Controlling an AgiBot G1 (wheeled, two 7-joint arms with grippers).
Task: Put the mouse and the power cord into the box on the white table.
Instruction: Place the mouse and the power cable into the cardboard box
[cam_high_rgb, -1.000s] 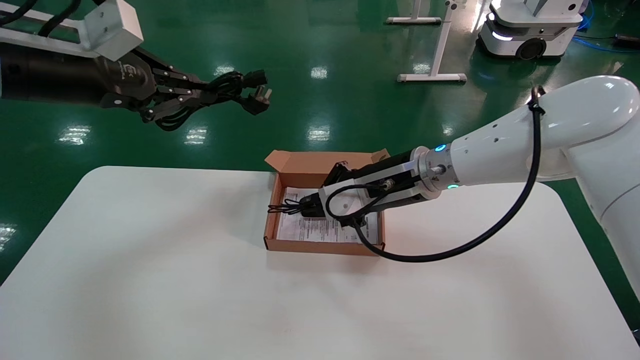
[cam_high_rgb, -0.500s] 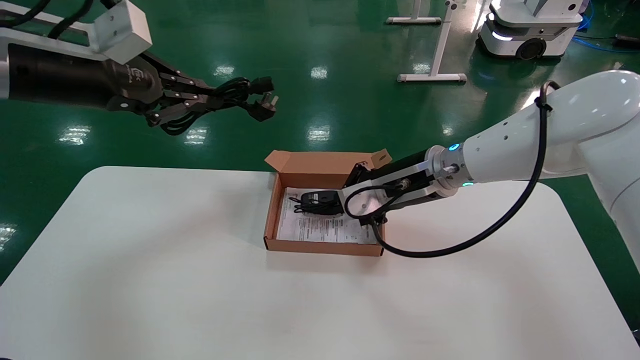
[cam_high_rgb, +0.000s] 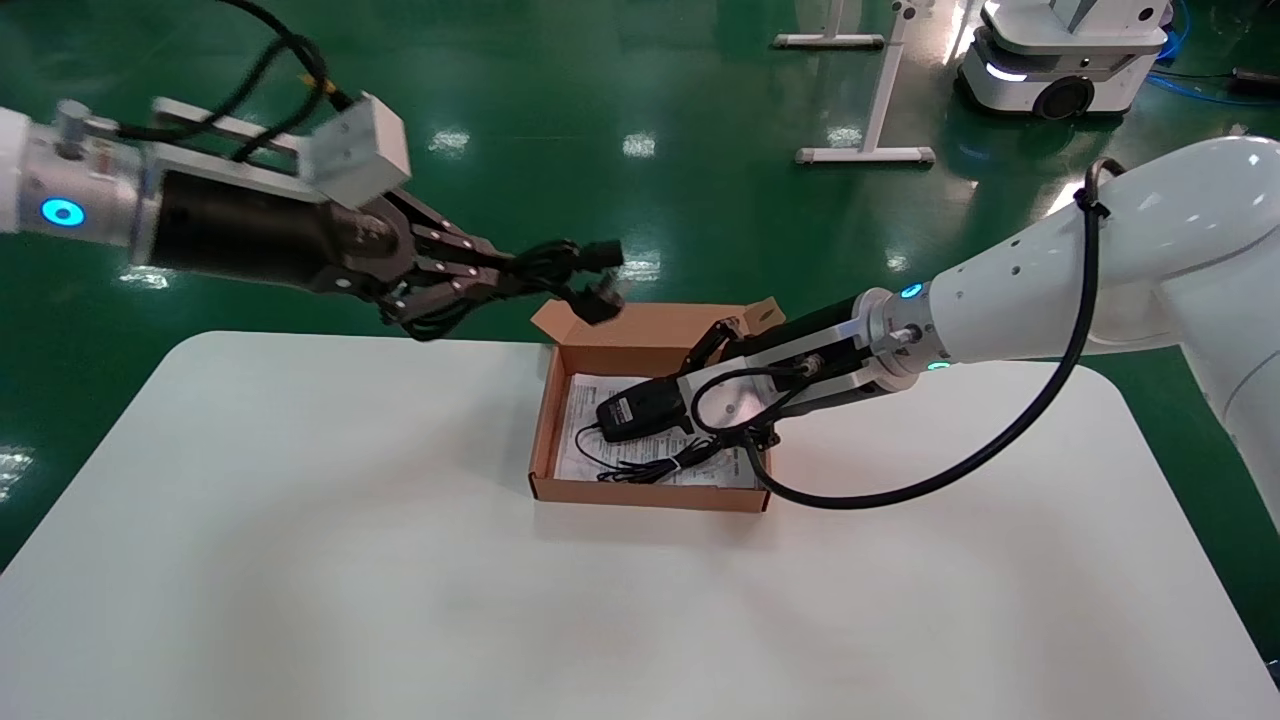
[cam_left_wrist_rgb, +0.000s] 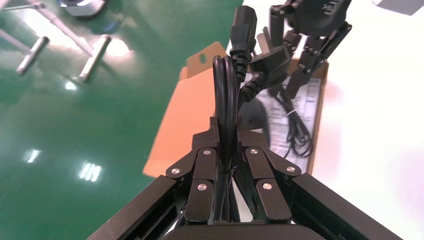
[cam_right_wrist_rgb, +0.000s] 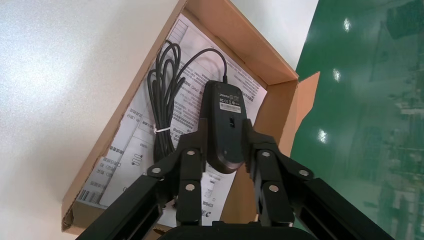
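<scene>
Head view: your left gripper (cam_high_rgb: 480, 280) hung by the box's (cam_high_rgb: 545, 440) far-left corner, above the white table (cam_high_rgb: 300, 520), clamped on the power cord (cam_high_rgb: 560, 272); a wheeled robot base (cam_high_rgb: 1060, 60) stood far behind.

Left wrist view: thick glossy cord between its fingers (cam_left_wrist_rgb: 205, 165).

Right wrist view: your right gripper (cam_right_wrist_rgb: 225, 150) was letting go of the mouse (cam_right_wrist_rgb: 225, 125) underside-up over the printed sheet (cam_right_wrist_rgb: 145, 145); thin cable bundled inside the cardboard.

left arm stretched in from left, raised, left claw (cam_high_rgb: 470, 280) clamped on power cord (cam_high_rgb: 560, 275). right arm reaching in from right, low, right claw (cam_high_rgb: 665, 405) releasing mouse (cam_high_rgb: 635, 410).
</scene>
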